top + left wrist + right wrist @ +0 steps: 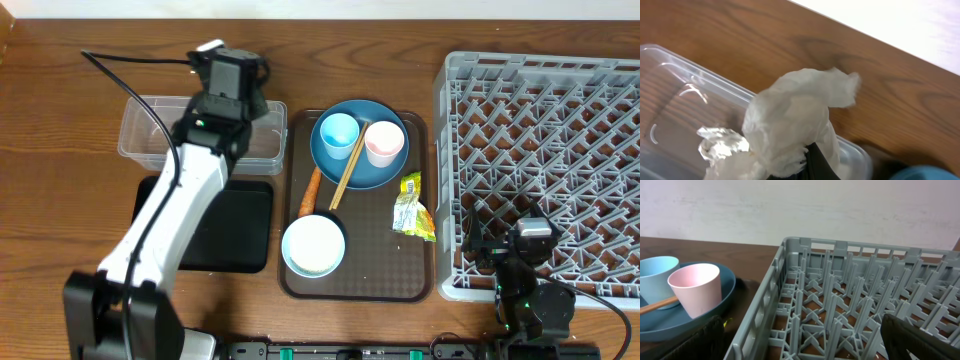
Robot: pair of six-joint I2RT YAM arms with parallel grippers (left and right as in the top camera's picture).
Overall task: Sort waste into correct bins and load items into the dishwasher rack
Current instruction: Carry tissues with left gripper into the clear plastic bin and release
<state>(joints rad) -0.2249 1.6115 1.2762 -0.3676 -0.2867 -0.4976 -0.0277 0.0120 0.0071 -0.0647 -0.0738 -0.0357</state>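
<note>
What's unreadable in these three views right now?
- Left wrist: left gripper is mostly cut off by the bottom edge; its jaws are buried under the crumpled white tissue.
- Overhead: left arm hides that tissue and part of the clear tub.
- Right wrist: right gripper behind its tips is cut off by the bottom edge.
- Overhead: any rice grains in the white-and-light-blue bowl are too small to tell.

left hand (228, 68) over clear tub (145, 130), blue plate (375, 175) on brown tray (380, 270)
</note>
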